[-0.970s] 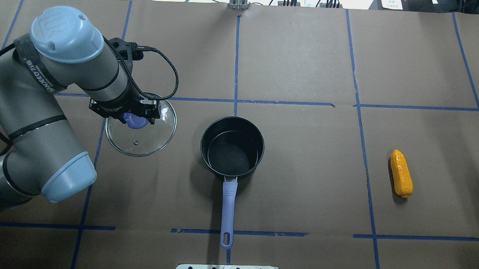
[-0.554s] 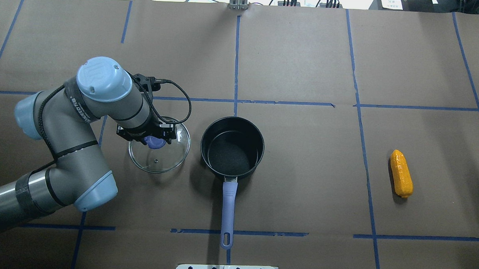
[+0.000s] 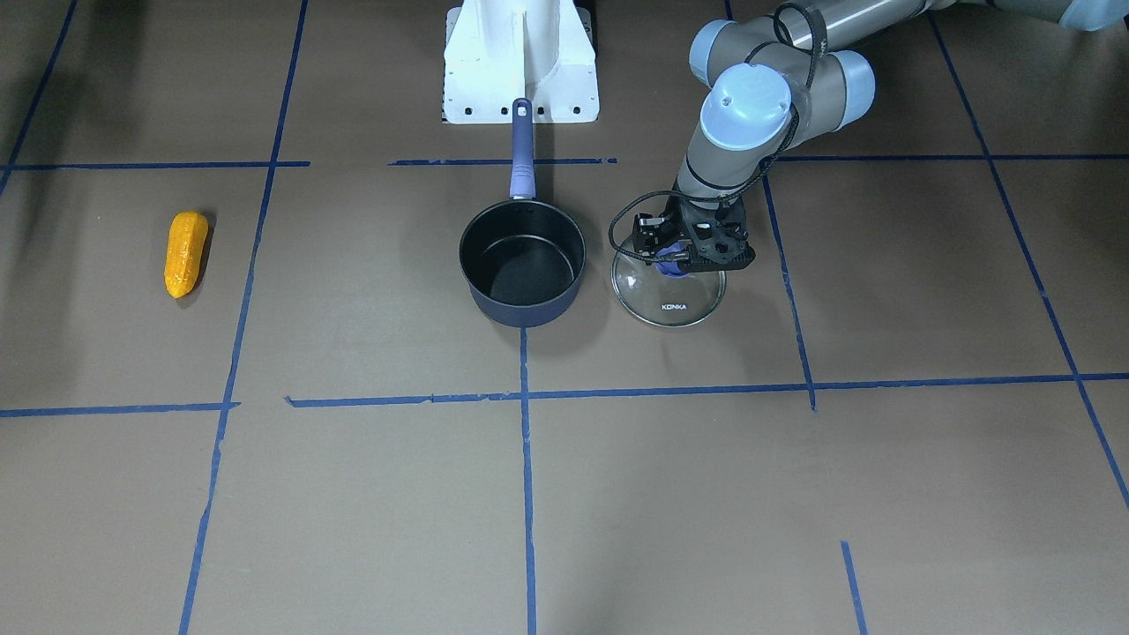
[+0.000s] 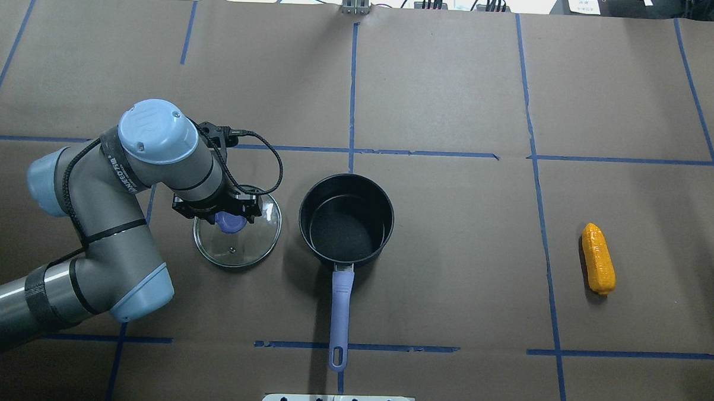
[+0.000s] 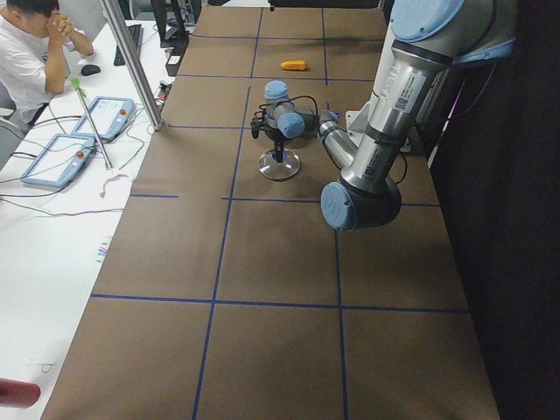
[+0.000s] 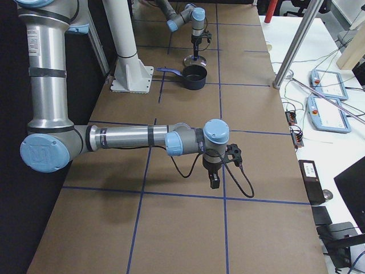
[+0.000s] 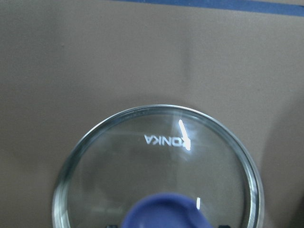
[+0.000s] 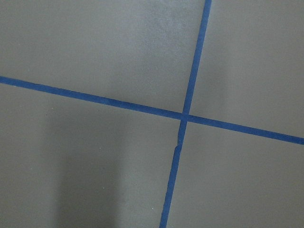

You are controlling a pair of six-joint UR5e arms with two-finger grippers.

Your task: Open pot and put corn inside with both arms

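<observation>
The pot [image 4: 341,229] stands open and empty at the table's middle, its purple handle [image 4: 340,301] pointing toward my base. The glass lid [image 4: 237,241] is just left of the pot, low at the table surface. My left gripper [image 4: 228,220] is opening around the lid's purple knob [image 3: 670,263]; the left wrist view shows the lid [image 7: 156,166] right below. The corn [image 4: 598,259] lies alone at the far right, seen at the far left in the front view [image 3: 186,252]. My right gripper [image 6: 214,181] shows only in the exterior right view, hovering over bare table; I cannot tell if it is open.
The white base stand [image 3: 520,62] sits at the near table edge behind the pot handle. Blue tape lines [image 8: 185,114] grid the brown table cover. A metal pole [image 5: 131,61] and an operator [image 5: 35,44] are at the far side of the table.
My left arm has carried the lid to the right, toward the pot, and lowered it down to the table surface. Pot and corn have not moved.
</observation>
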